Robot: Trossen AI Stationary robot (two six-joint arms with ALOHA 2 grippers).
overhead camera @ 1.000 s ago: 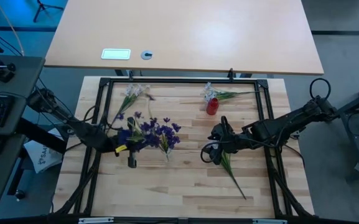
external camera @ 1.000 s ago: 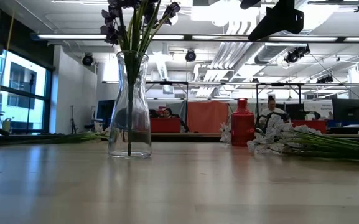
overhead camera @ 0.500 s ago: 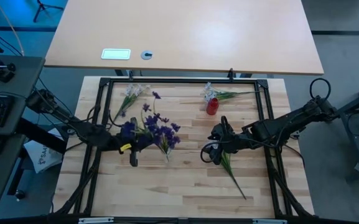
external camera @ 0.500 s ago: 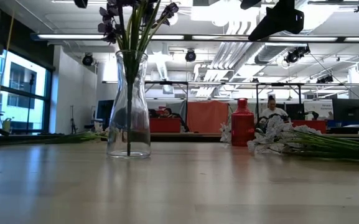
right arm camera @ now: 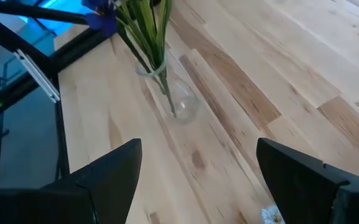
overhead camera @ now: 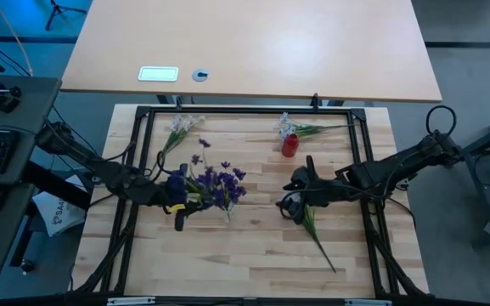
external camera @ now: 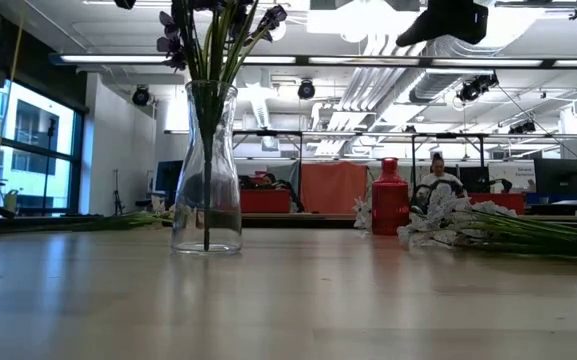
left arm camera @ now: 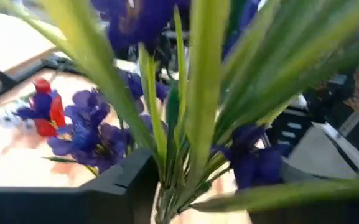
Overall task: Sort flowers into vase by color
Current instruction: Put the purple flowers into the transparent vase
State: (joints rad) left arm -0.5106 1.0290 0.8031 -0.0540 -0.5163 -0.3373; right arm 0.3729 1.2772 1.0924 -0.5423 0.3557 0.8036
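My left gripper (overhead camera: 173, 204) hovers at the clear glass vase (external camera: 206, 170), beside the purple flowers (overhead camera: 213, 181) standing in it; I cannot tell whether its fingers grip anything. My right gripper (overhead camera: 293, 202) hangs released, fingers (right arm camera: 98, 180) spread wide, over a green stem (overhead camera: 317, 239) lying on the wooden table (overhead camera: 253, 246). The red vase (overhead camera: 290, 145) stands at the table's far edge, white flowers (overhead camera: 294, 127) lying just beside it.

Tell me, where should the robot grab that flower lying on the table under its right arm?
Probably on the bare green stem of the flower, coming straight down from above. It lies flat on the wooden table, thin enough for the right gripper to pinch across, with open fingers either side; the blossom end looks easier to crush.
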